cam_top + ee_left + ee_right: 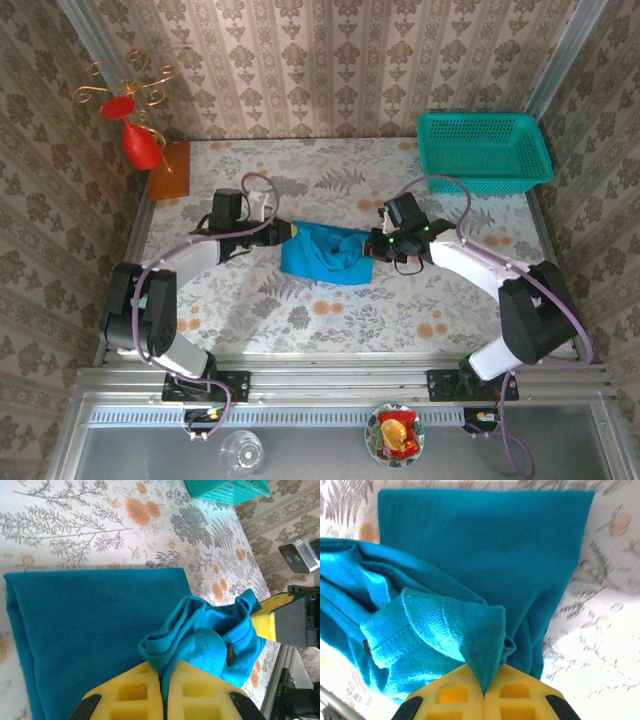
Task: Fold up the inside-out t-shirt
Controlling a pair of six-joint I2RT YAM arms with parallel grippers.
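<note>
Holding the inside-out t-shirt (322,255) at both ends, the arms stand mid-fold at the middle of the counter (330,320). The left claw (287,232) is clamped on a bunched edge of cloth, its yellow pads (131,696) pressed together around it. The right claw (376,245) is likewise pinched on a hemmed corner. Part of the shirt lies flat beneath. Done well, I judge, both claws travel level and together, draw the cloth taut, lay the edge squarely over the flat layer, and let go only once it rests.
</note>
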